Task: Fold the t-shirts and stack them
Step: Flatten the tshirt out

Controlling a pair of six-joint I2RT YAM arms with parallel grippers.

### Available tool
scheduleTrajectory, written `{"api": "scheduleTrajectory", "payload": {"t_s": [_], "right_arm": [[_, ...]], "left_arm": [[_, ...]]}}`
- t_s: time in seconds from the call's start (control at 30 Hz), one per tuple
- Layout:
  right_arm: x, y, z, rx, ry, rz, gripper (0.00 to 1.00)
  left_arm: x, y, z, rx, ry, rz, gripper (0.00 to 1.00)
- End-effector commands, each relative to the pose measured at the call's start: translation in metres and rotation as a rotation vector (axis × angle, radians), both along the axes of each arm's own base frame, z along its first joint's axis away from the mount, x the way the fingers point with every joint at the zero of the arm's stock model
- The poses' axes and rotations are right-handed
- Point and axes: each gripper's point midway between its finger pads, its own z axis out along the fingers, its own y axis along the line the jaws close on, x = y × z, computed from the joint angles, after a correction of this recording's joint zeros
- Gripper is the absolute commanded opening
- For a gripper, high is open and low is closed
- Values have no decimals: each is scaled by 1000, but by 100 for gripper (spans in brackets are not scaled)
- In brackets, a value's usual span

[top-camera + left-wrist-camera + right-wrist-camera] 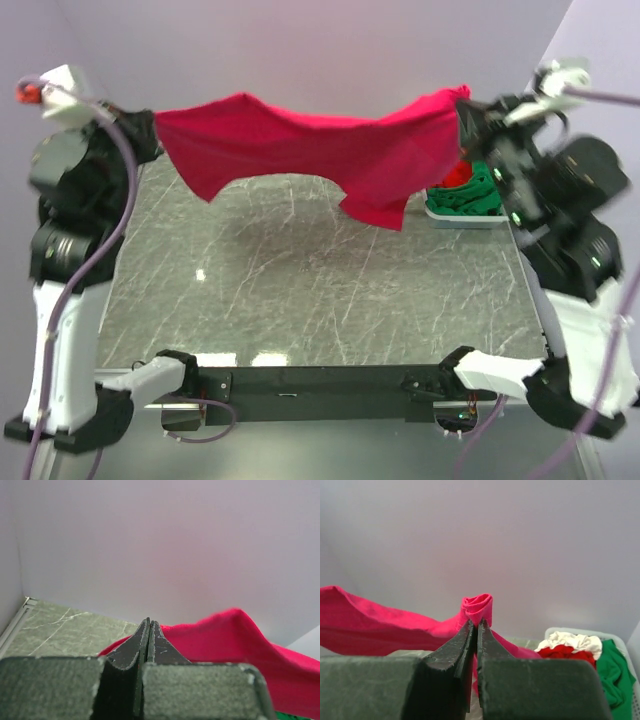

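We see the crimson t-shirt (300, 150) stretched in the air above the far edge of the desk (300, 290), sagging in the middle with its lower hem hanging free. Our left gripper (150, 128) clamps one end near the far left corner, jaws pressed together on the cloth. Our right gripper (466, 118) pinches a bunched fold of the other end. Below it, at the far right corner, the white basket (465, 220) holds a crumpled green t-shirt (482, 188), red t-shirt (458, 176) and white t-shirt (570, 641).
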Motion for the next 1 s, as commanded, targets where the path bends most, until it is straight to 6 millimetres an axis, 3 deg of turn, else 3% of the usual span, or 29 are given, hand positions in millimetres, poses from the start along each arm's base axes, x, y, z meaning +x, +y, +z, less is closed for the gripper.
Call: {"api": "scheduleTrajectory", "payload": {"t_s": [0.0, 0.1, 0.2, 0.3, 0.4, 0.57, 0.6, 0.67, 0.73, 0.77, 0.8, 0.83, 0.87, 0.9, 0.93, 0.97], "right_arm": [[-41, -5, 14, 49, -62, 83, 0], [-76, -19, 22, 85, -98, 132, 0], [-112, -38, 41, 113, -161, 171, 0], [-142, -53, 60, 164, -214, 214, 0], [-154, -62, 73, 176, -256, 213, 0], [-142, -65, 92, 159, -293, 149, 0], [-136, -62, 93, 150, -291, 146, 0], [-113, -47, 88, 117, -262, 126, 0], [-89, -31, 79, 93, -235, 116, 0], [-67, -18, 57, 54, -179, 100, 0], [-55, -10, 53, 55, -180, 92, 0], [-29, 7, 21, 6, -113, 81, 0], [-17, 15, 8, -7, -92, 75, 0], [0, 26, -4, -14, -75, 70, 0], [20, 41, -36, -43, -12, 76, 0], [34, 46, -52, -53, 14, 70, 0]], "left_arm": [[-43, 8, 20, 22, -89, -13, 0], [-81, 19, 30, 15, -124, 2, 1], [-130, 31, 64, 3, -215, 12, 0], [-165, 37, 89, -6, -291, 10, 1], [-180, 39, 102, -13, -329, 2, 1], [-160, 40, 92, -22, -285, 32, 1], [-147, 43, 82, -23, -250, 58, 1], [-133, 46, 72, -34, -228, 91, 1], [-106, 48, 49, -37, -165, 135, 1], [-96, 47, 39, -42, -141, 142, 1], [-76, 45, 14, -35, -81, 158, 1], [-63, 47, 5, -41, -67, 186, 1], [-52, 47, -8, -49, -40, 201, 1], [-34, 46, -38, -37, 28, 221, 1], [-18, 50, -58, -45, 75, 269, 1], [-3, 51, -88, -33, 135, 297, 0]]}}
